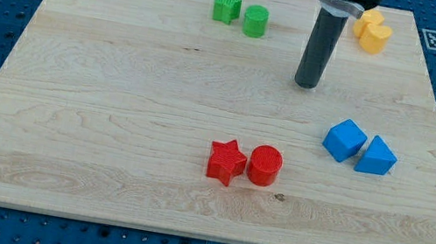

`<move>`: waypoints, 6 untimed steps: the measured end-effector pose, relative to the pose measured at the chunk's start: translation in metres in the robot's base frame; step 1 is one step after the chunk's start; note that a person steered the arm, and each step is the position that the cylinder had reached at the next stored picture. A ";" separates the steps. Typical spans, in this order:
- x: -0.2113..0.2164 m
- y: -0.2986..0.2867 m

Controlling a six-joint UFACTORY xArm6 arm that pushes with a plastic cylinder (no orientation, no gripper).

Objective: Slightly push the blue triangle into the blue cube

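The blue triangle (pixel 377 157) lies at the view's right, touching or almost touching the blue cube (pixel 345 140) on the cube's right side. My tip (pixel 306 84) rests on the board above and to the left of the blue cube, well apart from both blue blocks. The dark rod rises from the tip toward the view's top.
A red star (pixel 226 162) and a red cylinder (pixel 265 165) sit side by side at the lower middle. A green star (pixel 227 6) and a green cylinder (pixel 255 21) stand at the top middle. Two yellow blocks (pixel 373 31) lie at the top right, beside the rod.
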State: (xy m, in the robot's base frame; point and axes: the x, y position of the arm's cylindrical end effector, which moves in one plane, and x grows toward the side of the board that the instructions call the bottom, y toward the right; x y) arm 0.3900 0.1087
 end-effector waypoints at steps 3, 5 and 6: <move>0.030 0.073; 0.111 0.117; 0.113 0.117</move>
State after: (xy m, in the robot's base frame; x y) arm 0.5027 0.2257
